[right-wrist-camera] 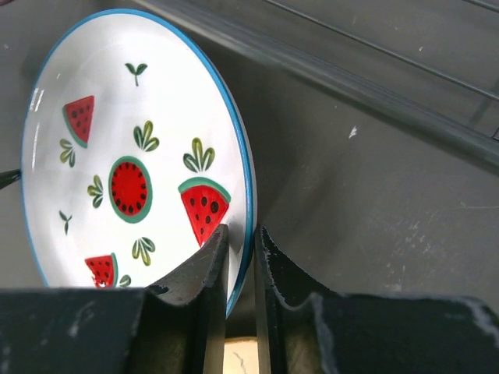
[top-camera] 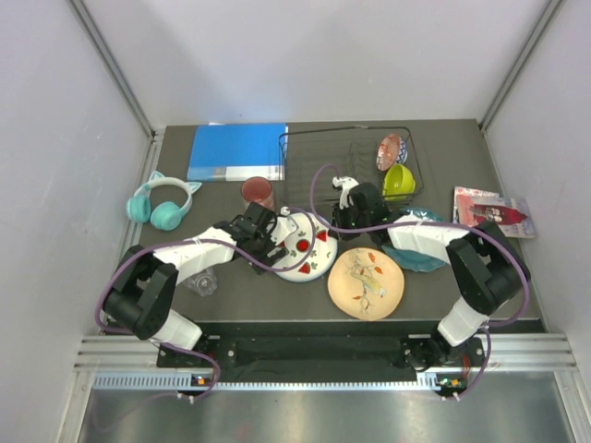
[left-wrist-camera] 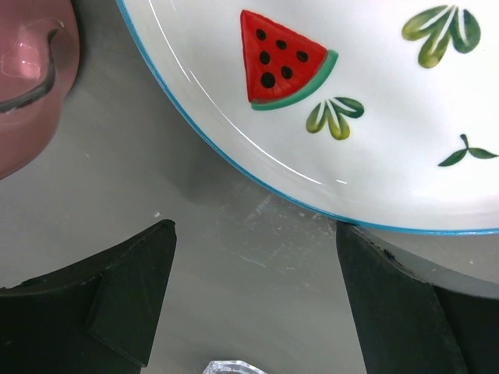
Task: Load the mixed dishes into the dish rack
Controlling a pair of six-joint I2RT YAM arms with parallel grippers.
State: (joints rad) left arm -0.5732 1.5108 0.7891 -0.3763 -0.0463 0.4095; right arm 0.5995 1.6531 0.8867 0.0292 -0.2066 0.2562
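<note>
The white plate with watermelon marks (top-camera: 309, 257) lies at the table's middle. My right gripper (top-camera: 334, 231) is shut on its right rim, and the right wrist view shows the fingers (right-wrist-camera: 203, 265) pinching the blue edge of the plate (right-wrist-camera: 117, 140), which stands tilted. My left gripper (top-camera: 280, 240) is open and empty at the plate's left edge (left-wrist-camera: 374, 117), one finger (left-wrist-camera: 390, 296) just touching the rim. The red tumbler (top-camera: 258, 192) and clear glass (top-camera: 203, 280) stand on the left. The peach plate (top-camera: 366, 283) and teal plate (top-camera: 423, 258) lie near the front. The lime bowl (top-camera: 398, 181) and red patterned bowl (top-camera: 391, 150) sit in the black wire dish rack (top-camera: 319, 152).
Teal cat-ear headphones (top-camera: 162, 205) lie at the left and a blue book (top-camera: 237, 151) lies left of the rack. A red-and-white packet (top-camera: 489, 210) lies at the right edge. The tumbler (left-wrist-camera: 31, 78) and glass (left-wrist-camera: 226, 366) are close to my left fingers.
</note>
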